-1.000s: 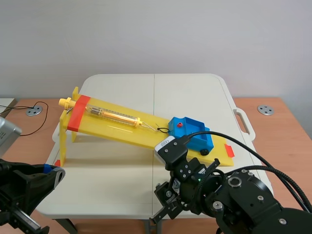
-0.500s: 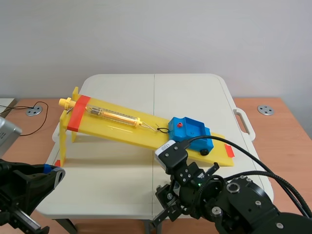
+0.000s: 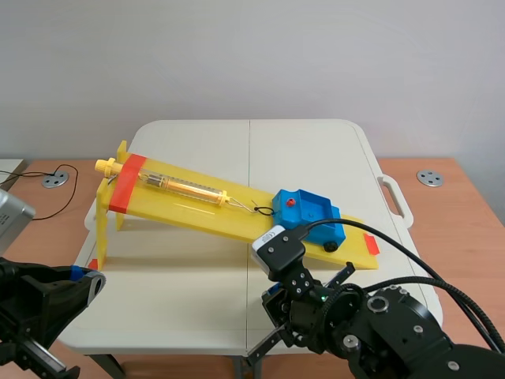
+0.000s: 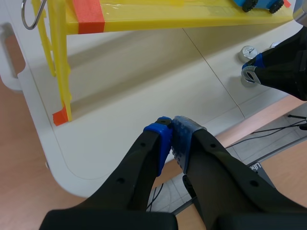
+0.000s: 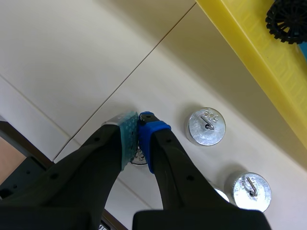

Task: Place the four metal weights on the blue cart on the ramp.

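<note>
Right jaws are pinched narrow on a metal weight (image 5: 139, 157) standing on the counter (image 5: 72, 57), another weight (image 5: 206, 127) just beside. Left jaws are closed, empty. The blue cart (image 3: 309, 215) sits low on the ramp (image 3: 181, 209).

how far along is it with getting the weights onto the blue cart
Done: nothing yet; the blue cart on the ramp looks empty. In hand: the right gripper is shut on one weight that sits on the table. Left: all four to load; a second weight and a third weight lie beside it. The left gripper is shut on nothing.
</note>
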